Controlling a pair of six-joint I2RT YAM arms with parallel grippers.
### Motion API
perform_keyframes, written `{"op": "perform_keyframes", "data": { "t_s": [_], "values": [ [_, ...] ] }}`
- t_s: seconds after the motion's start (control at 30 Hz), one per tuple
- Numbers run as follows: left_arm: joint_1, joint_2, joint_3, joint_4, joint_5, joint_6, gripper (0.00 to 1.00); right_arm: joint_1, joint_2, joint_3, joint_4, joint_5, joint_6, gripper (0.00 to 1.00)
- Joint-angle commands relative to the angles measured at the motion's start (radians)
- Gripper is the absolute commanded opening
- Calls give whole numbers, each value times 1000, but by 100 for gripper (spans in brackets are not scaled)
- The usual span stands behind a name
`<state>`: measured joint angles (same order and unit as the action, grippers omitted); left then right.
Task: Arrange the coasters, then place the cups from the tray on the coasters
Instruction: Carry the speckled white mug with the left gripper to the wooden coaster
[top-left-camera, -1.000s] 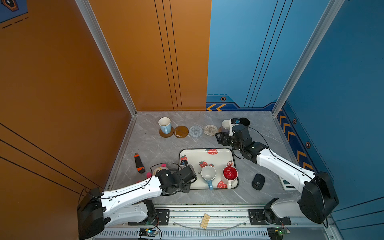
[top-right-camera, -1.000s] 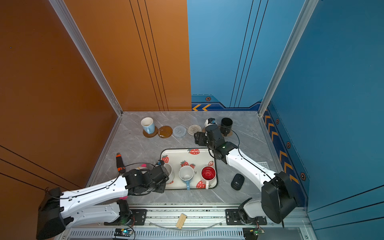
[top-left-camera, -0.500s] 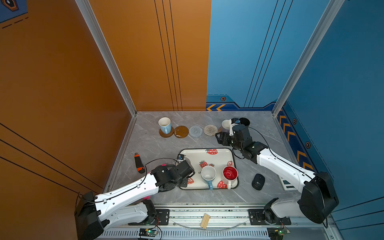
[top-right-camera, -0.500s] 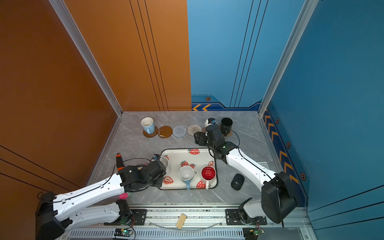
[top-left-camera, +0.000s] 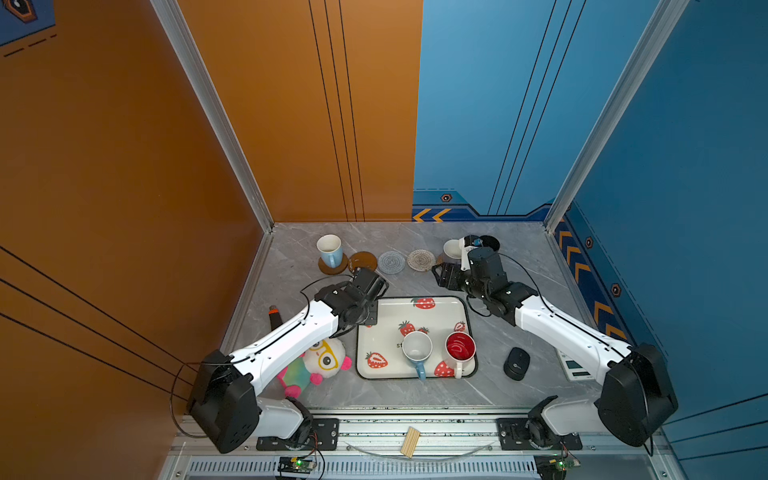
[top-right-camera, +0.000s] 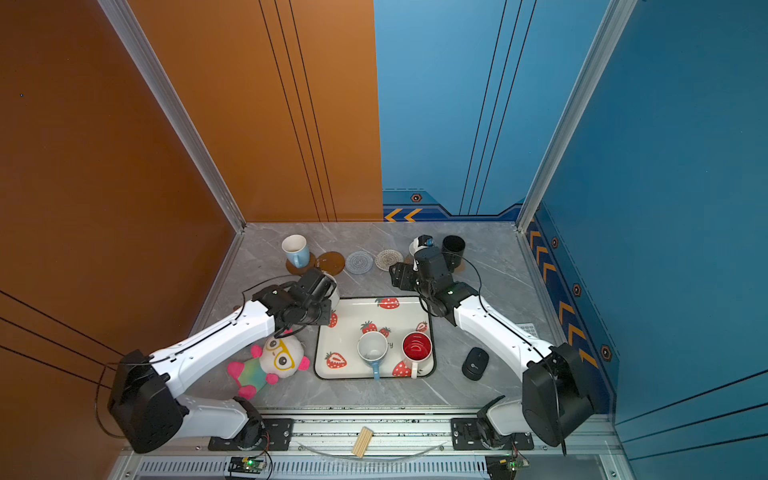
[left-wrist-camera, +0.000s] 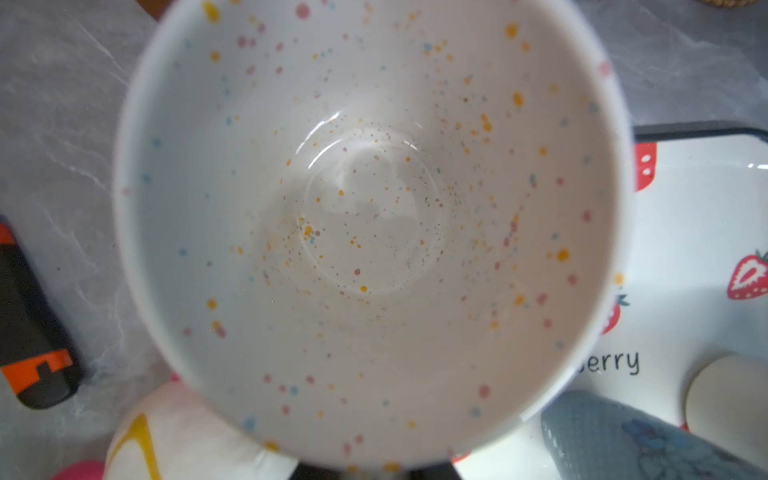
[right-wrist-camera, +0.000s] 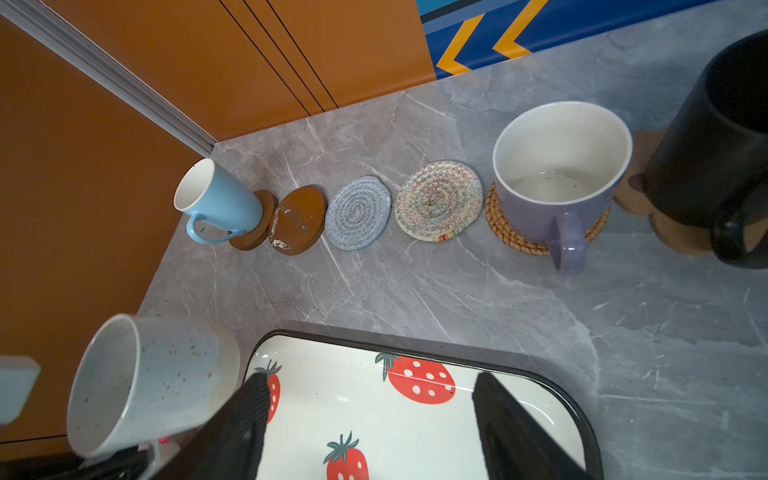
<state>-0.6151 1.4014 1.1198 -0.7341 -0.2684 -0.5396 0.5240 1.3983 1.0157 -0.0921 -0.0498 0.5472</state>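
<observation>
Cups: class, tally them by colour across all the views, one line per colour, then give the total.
Light blue cups: 2
Lavender cup: 1
Black cup: 1
Speckled cup: 1
White cup, red inside: 1
Total: 6

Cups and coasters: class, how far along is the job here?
Done: coasters in a row; light blue mug on matte wooden coaster, lavender mug on rattan round, black mug on paw-shaped mat. In hand: left arm carries speckled cream-white mug. Left: second light blue mug and red-lined white mug on strawberry-print tray; three coasters bare.
</observation>
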Motion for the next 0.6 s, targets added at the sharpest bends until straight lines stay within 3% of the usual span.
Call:
{"op": "perform_keyframes", "data": {
  "t_s": [0.0, 0.57],
  "values": [
    [46, 48, 121, 98, 11, 75, 0, -4, -6, -15, 18, -33, -15, 76],
    [185, 433, 513, 112, 62, 160, 0, -28, -118, -77, 39, -72, -17, 76]
  ]
}}
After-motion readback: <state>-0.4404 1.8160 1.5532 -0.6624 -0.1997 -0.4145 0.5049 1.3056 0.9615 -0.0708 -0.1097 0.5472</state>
